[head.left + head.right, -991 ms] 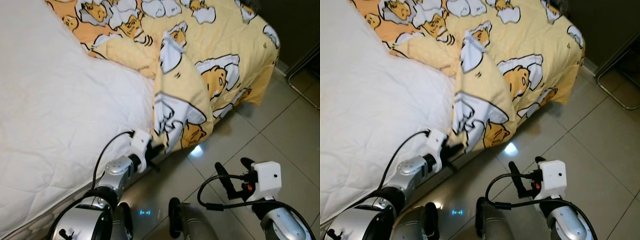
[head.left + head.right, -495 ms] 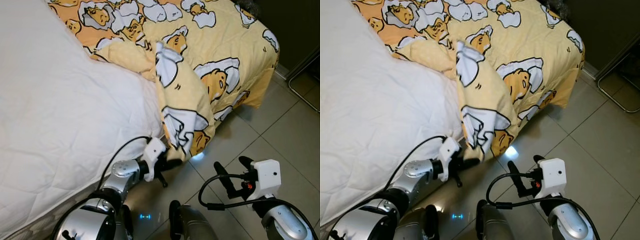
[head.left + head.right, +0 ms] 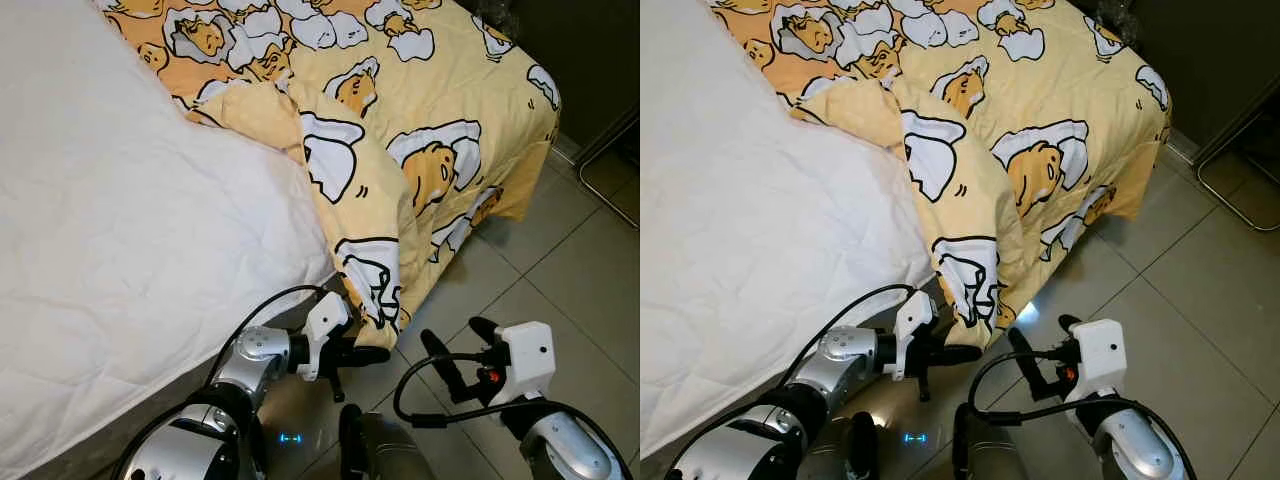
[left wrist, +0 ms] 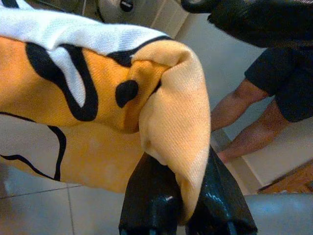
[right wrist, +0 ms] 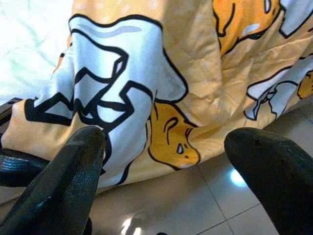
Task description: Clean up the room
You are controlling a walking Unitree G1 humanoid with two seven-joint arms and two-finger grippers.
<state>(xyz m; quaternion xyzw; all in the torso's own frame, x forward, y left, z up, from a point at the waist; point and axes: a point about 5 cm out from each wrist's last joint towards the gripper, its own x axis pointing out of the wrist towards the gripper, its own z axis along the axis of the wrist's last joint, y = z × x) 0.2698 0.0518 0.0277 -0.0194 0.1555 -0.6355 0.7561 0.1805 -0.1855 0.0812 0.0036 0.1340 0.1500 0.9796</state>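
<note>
At the bed's edge, the left gripper (image 3: 368, 352) is pinching the hanging corner of the yellow blanket (image 3: 375, 290), seemingly at about the height of the mattress edge. Beside it, the right gripper (image 3: 458, 352) is hovering spread wide, holding nothing.

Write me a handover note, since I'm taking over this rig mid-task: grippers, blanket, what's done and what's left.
Left gripper: jaws shut on the yellow blanket at its hanging corner, beside the bed.
Right gripper: jaws open, empty, over the tiled floor.
Blanket covers the bed's far part; the white mattress lies bare.
Done: corner gripped.
Left: probably spread the blanket over the mattress.
</note>
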